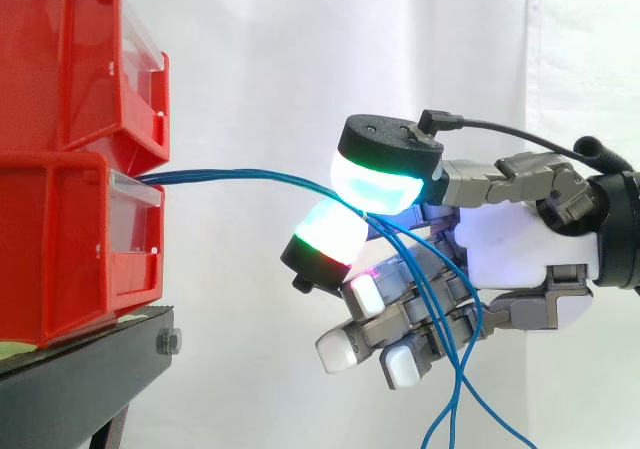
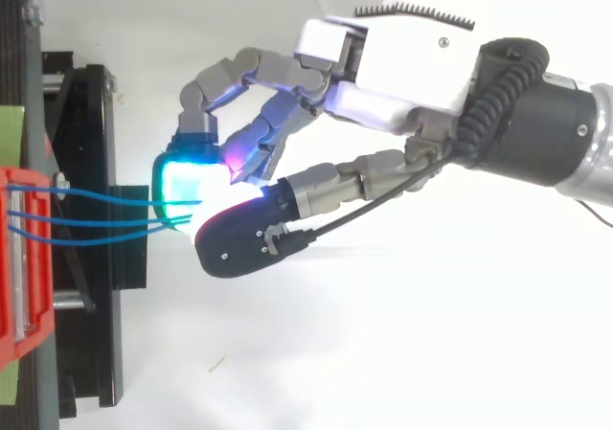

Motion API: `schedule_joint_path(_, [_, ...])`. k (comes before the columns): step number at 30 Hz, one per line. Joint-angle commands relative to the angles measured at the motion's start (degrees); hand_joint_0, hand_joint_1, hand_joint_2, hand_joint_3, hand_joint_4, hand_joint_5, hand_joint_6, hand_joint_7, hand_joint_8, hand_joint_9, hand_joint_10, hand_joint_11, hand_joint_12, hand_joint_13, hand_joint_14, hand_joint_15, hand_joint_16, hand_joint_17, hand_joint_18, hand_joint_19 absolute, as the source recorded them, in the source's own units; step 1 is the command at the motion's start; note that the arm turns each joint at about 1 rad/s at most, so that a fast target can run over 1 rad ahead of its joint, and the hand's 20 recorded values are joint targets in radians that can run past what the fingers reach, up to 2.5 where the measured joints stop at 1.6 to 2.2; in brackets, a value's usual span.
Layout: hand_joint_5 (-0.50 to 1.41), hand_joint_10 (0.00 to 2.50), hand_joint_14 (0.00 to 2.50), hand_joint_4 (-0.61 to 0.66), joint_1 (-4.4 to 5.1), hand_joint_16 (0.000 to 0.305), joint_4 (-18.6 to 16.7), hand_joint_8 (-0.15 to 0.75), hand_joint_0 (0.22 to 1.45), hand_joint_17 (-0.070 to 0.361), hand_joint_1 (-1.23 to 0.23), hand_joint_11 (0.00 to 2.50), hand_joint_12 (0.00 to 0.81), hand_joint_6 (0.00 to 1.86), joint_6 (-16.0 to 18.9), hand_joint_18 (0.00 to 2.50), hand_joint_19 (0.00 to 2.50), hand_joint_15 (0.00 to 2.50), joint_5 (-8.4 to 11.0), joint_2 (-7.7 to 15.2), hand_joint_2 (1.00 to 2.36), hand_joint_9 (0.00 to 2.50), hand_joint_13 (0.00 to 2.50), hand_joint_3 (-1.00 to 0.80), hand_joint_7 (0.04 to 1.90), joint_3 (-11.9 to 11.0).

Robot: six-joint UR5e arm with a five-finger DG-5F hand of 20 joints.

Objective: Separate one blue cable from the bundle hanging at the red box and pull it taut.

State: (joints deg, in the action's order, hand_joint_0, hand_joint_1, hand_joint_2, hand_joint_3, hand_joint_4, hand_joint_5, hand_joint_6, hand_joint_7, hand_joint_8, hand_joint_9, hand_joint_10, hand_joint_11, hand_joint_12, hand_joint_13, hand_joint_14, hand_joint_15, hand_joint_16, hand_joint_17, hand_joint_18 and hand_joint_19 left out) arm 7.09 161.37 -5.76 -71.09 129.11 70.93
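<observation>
Shows two red bins [image 1: 60,239], one stacked on the other, on a black stand [image 1: 90,359] at the left of the side view, before a white curtain [image 1: 260,49]. Shows the blue cables [image 1: 250,175] leaving the front of the lower bin as several thin strands and spanning the open gap to the right in a shallow arch, clear of the stand. Places the hand [image 1: 520,239] at the right, with two thick pads [image 1: 380,187] closed narrowly on the strands: the upper glowing cyan and green, the lower white with green and red. Traces the strands beyond the pinch, falling loosely across the other, curled fingers [image 1: 350,347] and out at the lower edge. From above, resolves three strands fanning from the red bin front and converging at the cyan pad of the hand [image 2: 402,66]. Number of strands inside the pinch: not discernible.
</observation>
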Motion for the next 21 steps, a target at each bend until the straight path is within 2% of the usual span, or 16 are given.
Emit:
schedule_joint_path(1, [-0.15, 0.02, 0.01, -0.03, 0.03, 0.043, 0.0, 0.329, 0.67, 0.097, -0.91, 0.77, 0.366, 0.93, 0.1, 0.86, 0.63, 0.4, 0.07, 0.0, 1.02, 0.93, 0.82, -0.15, 1.2, 0.0])
schedule_joint_path(6, [-0.17, 0.02, 0.01, -0.05, 0.03, 0.043, 0.0, 0.319, 0.75, 0.096, -0.97, 0.78, 0.36, 0.94, 0.1, 0.84, 0.61, 0.39, 0.07, 0.0, 1.02, 0.91, 0.8, -0.22, 1.19, 0.0])
schedule_joint_path(9, [-0.17, 0.02, 0.02, -0.02, 0.03, 0.042, 0.0, 0.316, 0.79, 0.094, -0.99, 0.78, 0.351, 0.95, 0.0, 0.83, 0.61, 0.39, 0.07, 0.0, 1.02, 0.91, 0.8, -0.28, 1.16, 0.0])
schedule_joint_path(10, [-0.17, 0.02, 0.01, 0.01, 0.03, 0.041, 0.0, 0.315, 0.8, 0.093, -0.99, 0.78, 0.35, 0.95, 0.0, 0.84, 0.61, 0.39, 0.07, 0.0, 1.01, 0.91, 0.81, -0.35, 1.1, 0.0])
schedule_joint_path(13, [-0.17, 0.02, 0.02, 0.08, 0.03, 0.041, 0.0, 0.316, 0.79, 0.093, -0.98, 0.79, 0.35, 0.94, 0.0, 0.85, 0.59, 0.39, 0.07, 0.0, 1.0, 0.91, 0.81, -0.44, 1.05, 0.0])
schedule_joint_path(14, [-0.17, 0.02, 0.01, 0.09, -0.06, 0.041, 0.0, 0.319, 0.77, 0.093, -0.98, 0.79, 0.35, 0.94, 0.0, 0.86, 0.59, 0.39, 0.07, 0.0, 1.0, 0.93, 0.82, -0.5, 1.03, 0.0])
schedule_joint_path(17, [-0.17, 0.02, 0.02, 0.1, 0.03, 0.041, 0.0, 0.323, 0.73, 0.092, -0.97, 0.8, 0.347, 0.94, 0.1, 0.87, 0.59, 0.39, 0.07, 0.0, 1.0, 0.95, 0.82, -0.5, 1.04, 0.0])
schedule_joint_path(21, [-0.17, 0.02, 0.02, 0.13, 0.03, 0.042, 0.0, 0.334, 0.58, 0.093, -0.89, 0.8, 0.354, 0.92, 0.1, 0.87, 0.62, 0.4, 0.07, 0.0, 1.0, 0.97, 0.83, -0.5, 1.06, 0.0])
